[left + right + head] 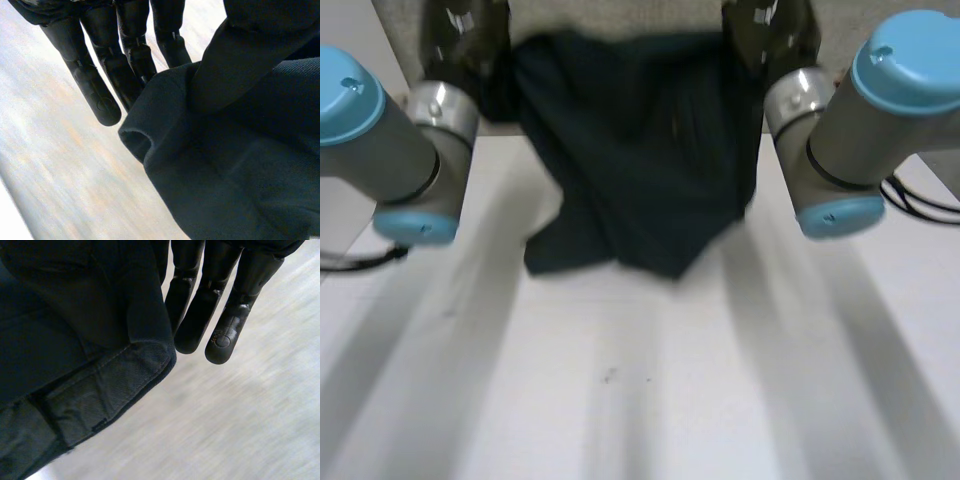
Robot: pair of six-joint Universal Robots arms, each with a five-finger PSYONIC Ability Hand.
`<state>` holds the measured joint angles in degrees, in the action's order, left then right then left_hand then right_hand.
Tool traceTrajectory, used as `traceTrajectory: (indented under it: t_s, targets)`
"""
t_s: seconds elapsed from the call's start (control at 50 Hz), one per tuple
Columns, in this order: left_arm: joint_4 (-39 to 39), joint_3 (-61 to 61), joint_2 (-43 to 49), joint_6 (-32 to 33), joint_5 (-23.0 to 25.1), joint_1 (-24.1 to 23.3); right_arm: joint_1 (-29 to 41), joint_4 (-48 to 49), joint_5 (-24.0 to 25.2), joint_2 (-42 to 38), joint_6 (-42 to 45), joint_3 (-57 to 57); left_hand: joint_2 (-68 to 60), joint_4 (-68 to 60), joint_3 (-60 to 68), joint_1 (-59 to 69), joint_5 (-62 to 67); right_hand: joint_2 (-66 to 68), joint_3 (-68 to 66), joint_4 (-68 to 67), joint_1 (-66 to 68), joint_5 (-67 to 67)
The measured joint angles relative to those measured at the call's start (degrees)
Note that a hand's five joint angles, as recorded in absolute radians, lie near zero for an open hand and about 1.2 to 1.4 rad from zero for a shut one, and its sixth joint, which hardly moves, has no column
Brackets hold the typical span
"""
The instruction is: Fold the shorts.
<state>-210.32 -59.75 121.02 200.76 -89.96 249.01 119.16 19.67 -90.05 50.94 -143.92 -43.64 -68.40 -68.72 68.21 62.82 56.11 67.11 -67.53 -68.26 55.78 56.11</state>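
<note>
The dark shorts (630, 160) hang spread between my two hands, and their crumpled lower part rests on the white table (640, 400). My left hand (470, 45) holds their upper left corner. In the left wrist view its straight fingers (100, 85) run beside a bunched hem of the shorts (230, 165), which are pinched on the thumb side. My right hand (775, 35) holds the upper right corner. Beside this hand's straight fingers (225, 325) the waistband corner of the shorts (75, 340) droops, with the cloth pinched against the thumb side.
Both grey forearms with light-blue caps (410, 190) (840, 190) flank the shorts over the table. Bare white tabletop stretches in front of the cloth towards the near edge.
</note>
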Motion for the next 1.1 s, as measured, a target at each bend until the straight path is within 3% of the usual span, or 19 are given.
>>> traceTrajectory:
  t_s: [0.08, 0.2, 0.26, 0.5, 0.72, 0.78, 0.82, 0.84, 0.86, 0.88, 0.9, 0.96, 1.1]
  targets:
    - [-13.0, 1.9, -0.3, 1.1, -0.6, -0.6, -1.0, 13.3, 1.0, 0.0, 0.8, 0.4, 0.0, 0.0, 0.0, 0.0, 0.0, 0.0, 0.0, 0.0, 0.0, 0.0]
    - [-17.3, -1.8, -2.8, 0.5, -0.5, -2.3, -2.0, 14.1, 1.7, 1.6, 0.7, -1.5, -0.1, 0.0, 0.0, 0.0, 0.0, 0.0, 0.0, 0.0, 0.0, 0.0]
    - [-16.4, -4.1, -3.4, 0.0, -0.5, -2.6, -2.4, 11.7, 1.9, 2.0, 0.4, -2.6, -0.1, 0.0, 0.0, 0.0, 0.0, 0.0, 0.0, 0.0, 0.0, 0.0]
    - [-4.3, -25.1, -2.7, -2.6, -1.0, -3.4, -4.6, -14.0, 6.6, 0.9, -3.3, -14.4, -0.2, 0.0, 0.2, 0.0, 0.0, 0.0, 0.0, 0.0, 0.0, 0.0]
    - [5.4, -36.5, -2.0, -2.6, -6.0, -6.3, -5.0, -21.6, 8.3, 3.4, -3.1, -29.8, -0.2, 0.0, 0.2, 0.0, 0.0, 0.0, 0.0, 0.0, 0.0, 0.0]
    - [8.6, -39.5, -5.0, -2.6, -7.0, -6.9, -5.4, -21.2, 8.5, 7.1, -3.2, -36.1, 3.3, 3.2, -3.2, -0.6, -1.4, 0.0, 0.0, 0.0, 0.0, 0.0]
    - [11.0, -42.2, -8.5, -2.5, -7.4, -7.1, -6.0, -19.5, 8.6, 10.2, -3.4, -41.6, 22.5, 21.8, -22.1, -18.3, -19.0, 0.0, 0.0, 0.0, 0.0, 0.0]
    - [11.5, -42.7, -9.3, -2.5, -7.4, -7.2, -6.1, -19.1, 8.6, 10.7, -3.4, -42.4, 24.4, 23.9, -24.1, -20.6, -21.1, -0.6, 0.4, 0.5, -0.3, -0.3]
    - [12.7, -44.0, -11.4, -2.5, -7.5, -7.2, -6.4, -18.2, 8.6, 11.7, -3.5, -44.4, 37.8, 38.3, -37.3, -35.8, -35.7, -3.6, 3.7, 4.0, -3.2, -3.2]
    - [13.5, -44.9, -13.0, -2.4, -7.4, -7.2, -6.6, -17.2, 8.7, 12.7, -3.5, -46.3, 43.7, 43.7, -43.3, -40.8, -41.1, -14.6, 14.6, 14.8, -13.1, -13.6]
    - [14.1, -45.6, -14.2, -2.4, -7.4, -7.2, -7.1, -15.3, 8.7, 14.7, -3.6, -49.7, 45.6, 46.3, -45.1, -42.9, -43.7, -14.6, 14.6, 14.8, -13.1, -13.6]
    - [15.8, -47.6, -18.9, -2.4, -7.3, -7.1, -7.9, -11.3, 8.8, 18.9, -3.8, -56.0, 50.9, 51.5, -50.5, -45.4, -49.3, -43.8, 43.9, 44.6, -35.6, -43.0]
    - [16.8, -48.8, -26.6, -2.6, -6.7, -5.9, -9.7, -5.2, 9.4, 28.2, -6.4, -64.0, 51.0, 51.6, -50.7, -45.4, -49.4, -50.2, 51.9, 52.1, -41.2, -49.9]
